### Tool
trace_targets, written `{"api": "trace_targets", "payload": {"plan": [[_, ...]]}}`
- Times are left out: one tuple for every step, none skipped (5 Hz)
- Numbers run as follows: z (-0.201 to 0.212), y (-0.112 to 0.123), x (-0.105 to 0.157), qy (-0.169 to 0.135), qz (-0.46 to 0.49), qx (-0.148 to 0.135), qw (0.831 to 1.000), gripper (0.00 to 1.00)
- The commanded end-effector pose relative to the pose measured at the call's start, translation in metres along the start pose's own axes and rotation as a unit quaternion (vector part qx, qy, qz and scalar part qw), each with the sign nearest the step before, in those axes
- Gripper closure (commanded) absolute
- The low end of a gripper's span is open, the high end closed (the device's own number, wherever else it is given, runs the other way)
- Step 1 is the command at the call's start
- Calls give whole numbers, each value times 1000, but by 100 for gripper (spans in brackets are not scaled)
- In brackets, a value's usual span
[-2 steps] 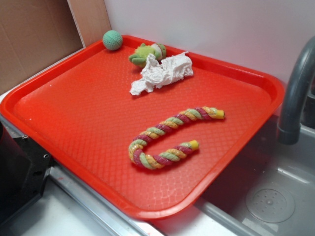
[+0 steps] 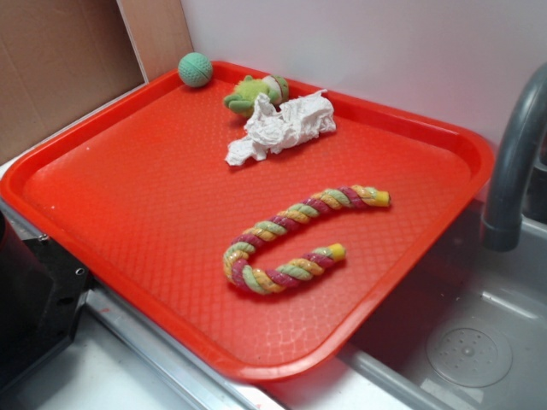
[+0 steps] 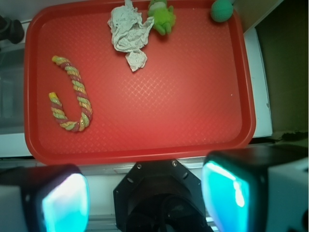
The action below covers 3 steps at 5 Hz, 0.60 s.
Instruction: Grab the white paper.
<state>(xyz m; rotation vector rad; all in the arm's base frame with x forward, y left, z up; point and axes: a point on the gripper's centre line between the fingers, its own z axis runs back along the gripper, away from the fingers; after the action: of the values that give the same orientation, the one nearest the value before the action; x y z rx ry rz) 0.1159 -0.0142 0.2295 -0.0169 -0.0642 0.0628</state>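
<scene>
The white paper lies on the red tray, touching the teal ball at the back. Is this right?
Not quite. The white paper lies on the red tray, touching the green plush toy, not the teal ball, which sits apart. The exterior view shows it.

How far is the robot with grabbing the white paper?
Nothing looks done yet: the white paper lies on the red tray, touching the green plush toy. The gripper is open, empty and apart from it. The approach, closing and lift are all left.

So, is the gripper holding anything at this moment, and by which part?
Nothing is held. The gripper is open and empty, high above the red tray; the white paper lies untouched there.
</scene>
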Motion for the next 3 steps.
{"api": "trace_targets", "payload": {"plan": [[-95,6,99,28,122,121,985,0],[-143,-2,149,-17,139,112,984,0],[-191,-5,175,-47,100,97,989,0]]}}
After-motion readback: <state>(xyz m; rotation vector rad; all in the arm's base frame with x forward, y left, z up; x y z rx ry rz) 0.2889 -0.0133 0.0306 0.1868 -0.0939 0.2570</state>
